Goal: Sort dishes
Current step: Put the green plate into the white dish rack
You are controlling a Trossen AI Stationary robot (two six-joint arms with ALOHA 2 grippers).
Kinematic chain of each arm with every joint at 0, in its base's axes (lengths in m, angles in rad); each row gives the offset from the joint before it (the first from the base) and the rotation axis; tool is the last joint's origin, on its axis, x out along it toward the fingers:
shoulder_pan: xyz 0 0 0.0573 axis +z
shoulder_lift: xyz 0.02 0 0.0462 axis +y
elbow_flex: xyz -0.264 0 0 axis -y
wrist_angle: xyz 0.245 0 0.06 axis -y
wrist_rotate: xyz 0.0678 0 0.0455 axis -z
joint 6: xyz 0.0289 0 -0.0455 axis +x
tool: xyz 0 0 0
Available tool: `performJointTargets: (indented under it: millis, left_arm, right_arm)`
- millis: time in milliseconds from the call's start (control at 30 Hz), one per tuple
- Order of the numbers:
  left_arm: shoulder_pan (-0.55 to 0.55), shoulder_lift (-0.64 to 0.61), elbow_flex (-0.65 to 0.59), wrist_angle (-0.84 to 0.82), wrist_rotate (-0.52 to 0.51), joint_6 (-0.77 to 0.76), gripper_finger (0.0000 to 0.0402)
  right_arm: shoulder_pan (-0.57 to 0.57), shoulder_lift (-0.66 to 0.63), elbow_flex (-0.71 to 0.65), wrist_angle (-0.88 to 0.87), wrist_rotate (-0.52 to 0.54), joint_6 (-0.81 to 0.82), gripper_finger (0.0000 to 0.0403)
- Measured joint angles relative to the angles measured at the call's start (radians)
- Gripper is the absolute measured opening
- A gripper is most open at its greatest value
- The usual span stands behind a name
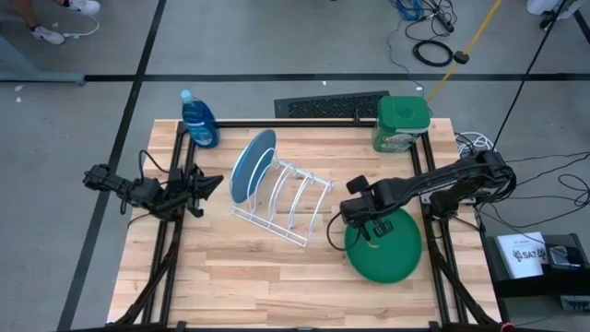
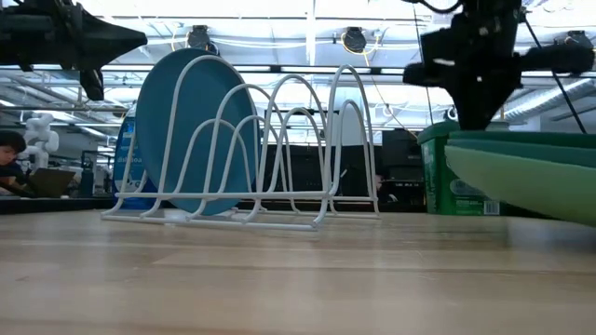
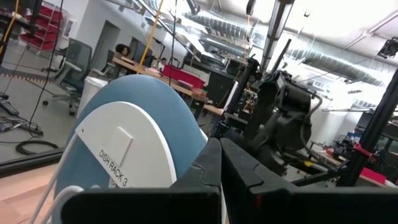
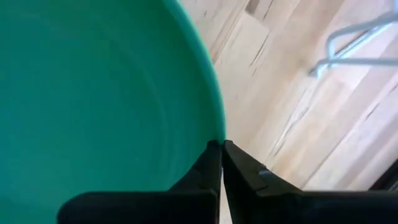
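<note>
The blue plate (image 1: 252,166) stands on edge in the end slot of the white wire rack (image 1: 288,201), the end nearest my left arm; it also shows in the low view (image 2: 191,130) and the left wrist view (image 3: 163,106). A green plate is held up off the table at the table's right. In the low view its top looks dark green and its underside light green. No teal plate can be told apart. My right gripper (image 1: 356,224) is shut at the green plate's left rim. My left gripper (image 1: 210,184) is shut and empty, left of the rack. My right gripper pinches the rim (image 4: 219,127) of the green plate between its two fingers, at the edge nearest the rack. The fingers come from above, slanting down. The plate is lifted clear of the table.
A blue soap bottle (image 1: 199,120) stands at the far left and a green square tub (image 1: 402,124) at the far right. A dark mat (image 1: 332,104) lies beyond the far edge. Bare wood lies along the near side, in front of the rack.
</note>
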Motion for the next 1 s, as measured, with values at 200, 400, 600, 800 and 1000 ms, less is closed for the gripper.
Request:
performJointTargets:
  millis: [200,400,600,800,1000]
  left_arm:
    - [0.000,0.000,0.000,-0.004,-0.003,0.001,0.0000]
    - [0.000,0.000,0.000,-0.004,-0.004,0.003,0.0000]
    - [0.000,0.000,0.000,-0.004,-0.007,0.005,0.0000]
    - [0.000,0.000,0.000,-0.004,-0.007,0.001,0.0000]
    - [0.000,0.000,0.000,0.000,-0.007,0.000,0.0000]
  right_arm:
    - [0.002,0.000,0.071,-0.036,-0.006,-0.018,0.0000]
    - [-0.017,0.000,0.084,-0.055,-0.164,0.014,0.0000]
    - [-0.020,0.000,0.085,-0.072,-0.115,0.073,0.0000]
    - [-0.021,0.007,0.074,-0.065,-0.057,0.107,0.0000]
    - [-0.008,0.009,0.026,-0.006,-0.039,0.080,0.0002]
